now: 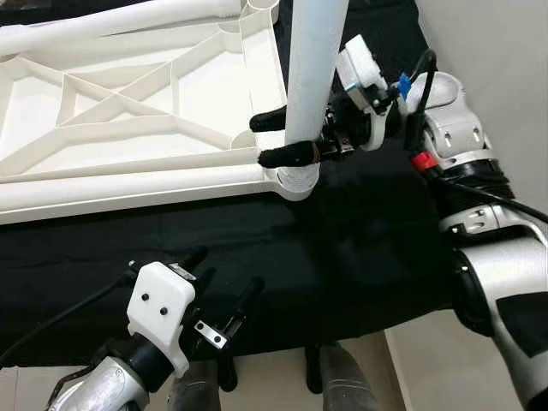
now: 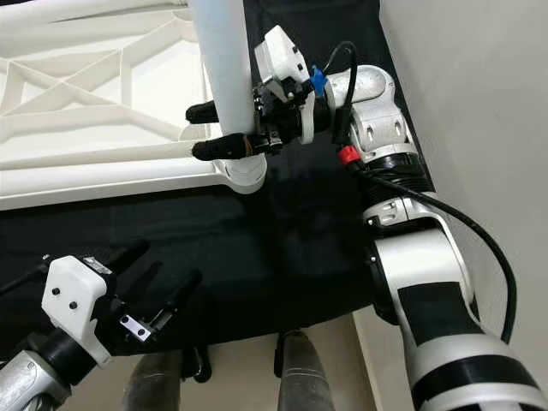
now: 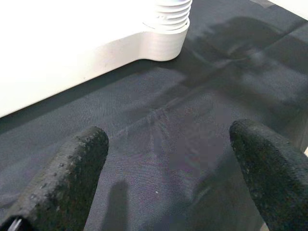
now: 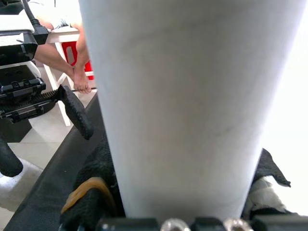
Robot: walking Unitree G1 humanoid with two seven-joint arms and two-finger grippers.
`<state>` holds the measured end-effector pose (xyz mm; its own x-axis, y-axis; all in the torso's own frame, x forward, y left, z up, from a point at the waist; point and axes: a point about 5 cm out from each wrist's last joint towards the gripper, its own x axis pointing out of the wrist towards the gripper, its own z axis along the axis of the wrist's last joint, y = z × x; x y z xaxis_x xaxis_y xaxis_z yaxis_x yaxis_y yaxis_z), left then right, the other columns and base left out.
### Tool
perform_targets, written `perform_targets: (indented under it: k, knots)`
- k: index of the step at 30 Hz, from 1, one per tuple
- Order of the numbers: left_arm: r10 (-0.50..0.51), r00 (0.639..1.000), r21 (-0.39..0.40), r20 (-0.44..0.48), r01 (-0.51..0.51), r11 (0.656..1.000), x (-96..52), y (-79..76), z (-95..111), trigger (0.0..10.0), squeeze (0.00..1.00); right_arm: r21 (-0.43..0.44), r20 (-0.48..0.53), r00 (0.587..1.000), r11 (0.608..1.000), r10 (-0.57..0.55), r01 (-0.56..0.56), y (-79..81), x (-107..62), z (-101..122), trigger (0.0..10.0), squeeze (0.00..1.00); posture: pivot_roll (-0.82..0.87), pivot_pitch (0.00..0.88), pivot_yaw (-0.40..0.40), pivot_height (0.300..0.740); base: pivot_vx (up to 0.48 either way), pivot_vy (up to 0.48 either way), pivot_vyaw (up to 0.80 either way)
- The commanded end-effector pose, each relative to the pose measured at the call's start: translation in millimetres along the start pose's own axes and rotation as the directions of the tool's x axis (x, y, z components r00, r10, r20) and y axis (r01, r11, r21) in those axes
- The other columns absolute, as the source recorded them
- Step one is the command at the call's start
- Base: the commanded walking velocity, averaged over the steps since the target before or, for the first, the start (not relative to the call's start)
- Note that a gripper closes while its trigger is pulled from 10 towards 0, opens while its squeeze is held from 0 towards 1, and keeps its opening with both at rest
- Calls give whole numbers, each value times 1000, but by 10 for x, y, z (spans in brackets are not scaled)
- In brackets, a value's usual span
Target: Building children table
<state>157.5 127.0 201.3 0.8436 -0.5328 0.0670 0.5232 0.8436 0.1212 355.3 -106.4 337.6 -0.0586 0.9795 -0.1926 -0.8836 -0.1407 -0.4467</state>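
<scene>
Fitting a white plastic table leg [image 1: 312,68] into the upturned white tabletop's corner socket [image 1: 295,177], my right pincer [image 1: 272,137] clenched around it; my left pincer [image 1: 224,287] waits released. Next, twist it down squarely.

The white ribbed table frame [image 1: 128,103] and the white round table leg [image 1: 312,68] look like smooth, matt plastic. The black cloth [image 3: 192,125] beneath is finely woven. The left tool's black fingers [image 3: 72,173] are rough, pebbled rubber.
</scene>
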Motion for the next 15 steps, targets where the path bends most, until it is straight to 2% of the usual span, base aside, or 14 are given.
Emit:
perform_targets:
  k: [1, 3, 5, 7, 10, 11, 12, 13, 14, 15]
  knots:
    - [-4, 1000, -5, -18, 4, 1000, -16, -25, -34, 10000, 0, 94, -44, 999, 996, -3, 7, 66, 23, -238, 10000, 0, 59, 460, -10, 740, 0, 0, 0]
    - [-4, 1000, -4, -18, 4, 1000, -16, -25, -33, 10000, 0, 107, -43, 998, 994, -34, 38, 81, 20, -276, 10000, 0, 59, 460, -10, 740, 0, 0, 0]
    - [-4, 1000, -3, -18, 4, 1000, -16, -29, -34, 10000, 0, 138, -54, 993, 984, -109, 116, 136, 13, -376, 10000, 0, 52, 460, -13, 740, 0, 0, 0]
    - [-4, 1000, -3, -18, 4, 1000, -16, -29, -34, 10000, 0, 138, -54, 993, 984, -109, 116, 136, 13, -376, 10000, 0, 52, 460, -13, 740, 0, 0, 0]
    - [-3, 1000, -2, -16, 3, 1000, -12, -25, -40, 10000, 0, 190, -127, 953, 937, -274, 294, 406, 54, -601, 10000, 0, 39, 460, -24, 740, 0, 0, 0]
    - [-3, 1000, -2, -16, 3, 1000, -12, -25, -40, 10000, 0, 190, -127, 953, 937, -274, 294, 406, 54, -601, 10000, 0, 39, 460, -24, 740, 0, 0, 0]
    - [-1, 1000, 0, -18, 1, 1000, -9, -12, -55, 10000, 0, 211, -210, 895, 876, -393, 434, 514, 187, -730, 10000, 0, 21, 444, -32, 740, 0, 0, 0]
    - [0, 1000, 2, -20, 0, 1000, -2, 4, -74, 10000, 0, 264, -277, 795, 753, -539, 603, 623, 354, -841, 10000, 0, 16, 431, -30, 740, 0, 0, 0]
    - [0, 1000, 2, -20, 0, 1000, -2, 4, -74, 10000, 0, 264, -277, 795, 753, -539, 603, 623, 354, -841, 10000, 0, 16, 431, -30, 740, 0, 0, 0]
    - [1, 1000, 3, -21, -1, 1000, 5, 16, -90, 10000, 0, 294, -336, 703, 640, -626, 710, 703, 434, -906, 10000, 0, 15, 426, -30, 740, 0, 0, 0]
